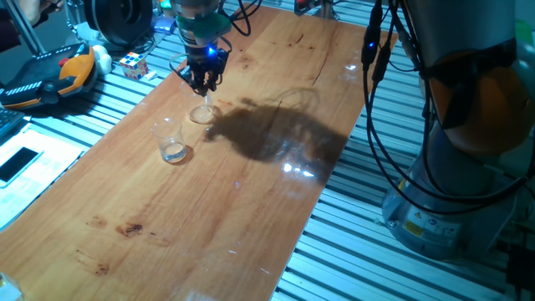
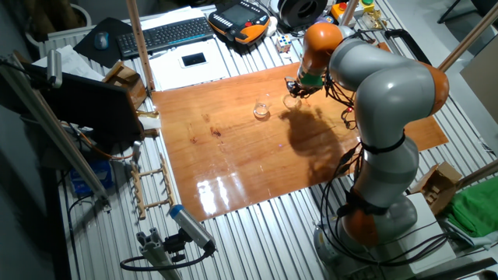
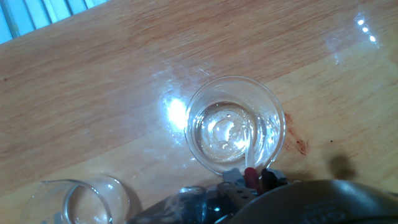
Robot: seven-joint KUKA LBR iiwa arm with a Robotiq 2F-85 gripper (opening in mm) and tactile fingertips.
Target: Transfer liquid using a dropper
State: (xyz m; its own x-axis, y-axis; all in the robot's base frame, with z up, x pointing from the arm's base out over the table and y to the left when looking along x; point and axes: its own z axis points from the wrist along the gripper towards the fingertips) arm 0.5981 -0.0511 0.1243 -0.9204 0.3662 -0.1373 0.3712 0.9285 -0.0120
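Dropper (image 3: 252, 163) (red end pinched in closed jaws) dips into the dish (image 3: 234, 124); next, draw liquid (image 3: 225, 132), then lift toward the tumbler (image 3: 84, 200).

In the hand view we look straight down into a glass dish (image 3: 235, 123) on the wooden table (image 3: 112, 74), liquid (image 3: 224, 132) lying in it. A tumbler (image 3: 81, 199) stands at its eight o'clock, apart. At the dish's six o'clock rim the dropper (image 3: 250, 163) dips in from our gripper (image 3: 249, 180).
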